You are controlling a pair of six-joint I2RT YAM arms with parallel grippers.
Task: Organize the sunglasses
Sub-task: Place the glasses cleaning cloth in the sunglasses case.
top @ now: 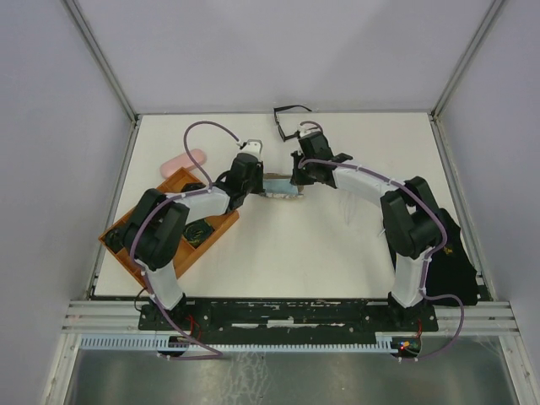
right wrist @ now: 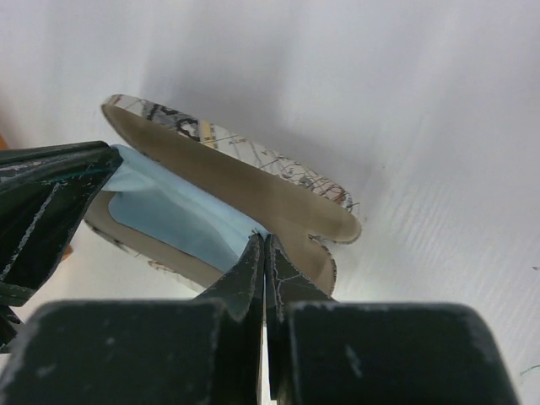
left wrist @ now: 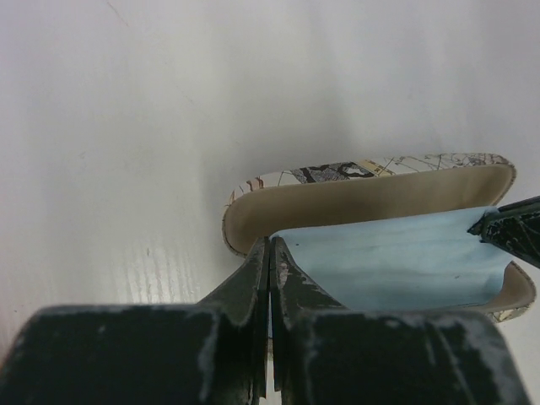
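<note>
Left gripper (left wrist: 270, 263) at 9 o'clock of the patterned case (left wrist: 363, 202), right gripper (right wrist: 265, 257) at 3 o'clock, both clamp the light-blue cloth (left wrist: 396, 261) — likely to flatten it inside

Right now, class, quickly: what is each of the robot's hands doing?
Left hand: closed, pinching the light-blue cloth in the open patterned case.
Right hand: closed, pinching the cloth's other end.
</note>
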